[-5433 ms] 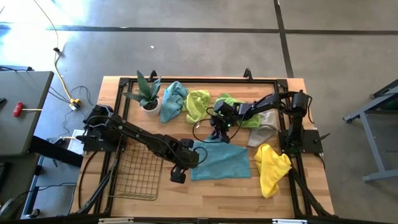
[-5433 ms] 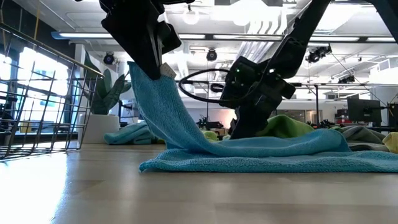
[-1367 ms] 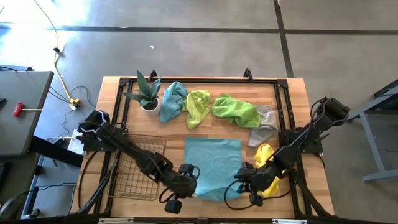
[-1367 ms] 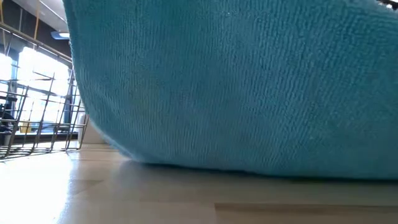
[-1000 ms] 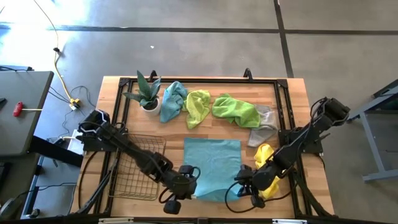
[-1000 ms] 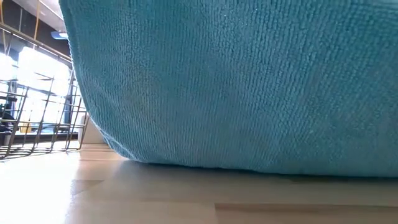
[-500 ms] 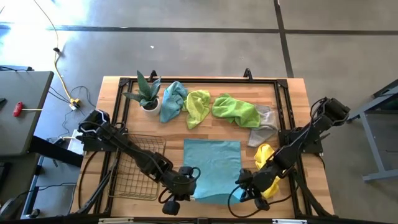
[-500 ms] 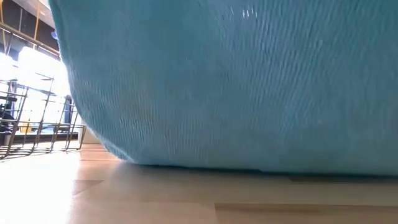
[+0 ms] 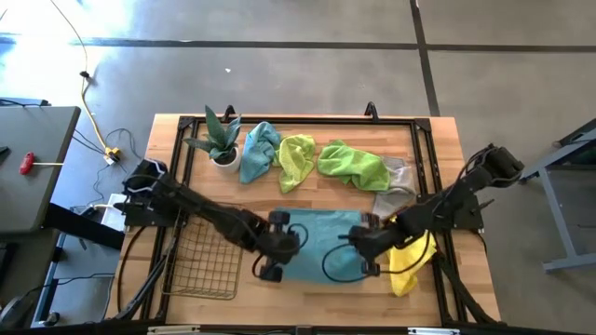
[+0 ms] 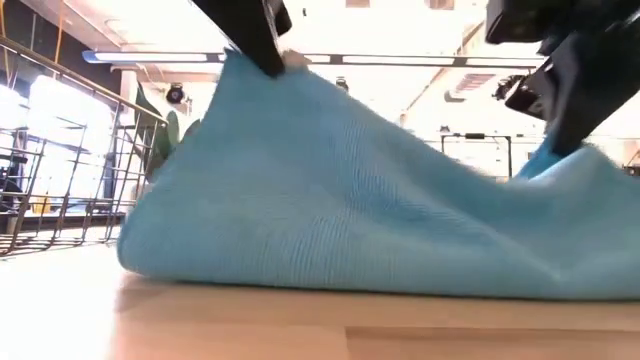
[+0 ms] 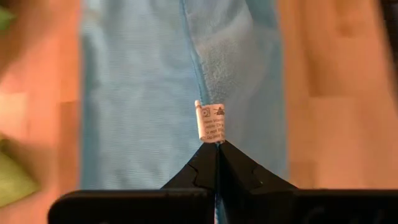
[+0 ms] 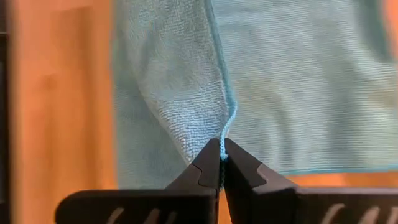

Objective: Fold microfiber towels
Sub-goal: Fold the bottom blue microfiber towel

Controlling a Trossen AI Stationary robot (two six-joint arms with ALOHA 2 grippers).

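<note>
Tools (image 11: 216,148) pinching sideways-long teal towel (image 9: 321,244)

teal towel (image 9: 317,244) | lime towel (image 9: 352,166) | yellow towel (image 9: 407,255) | dark fingers (image 11: 233,174)

The wooden table (image 9: 438,140) carries scattered towels (image 9: 317,163), a plant (image 9: 220,138) and a basket (image 9: 209,265).

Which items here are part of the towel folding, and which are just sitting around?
In the job: teal towel, pinched at its corners by left gripper and right gripper; unfolded towels waiting along the back.

Lying about: potted plant, wire basket.
</note>
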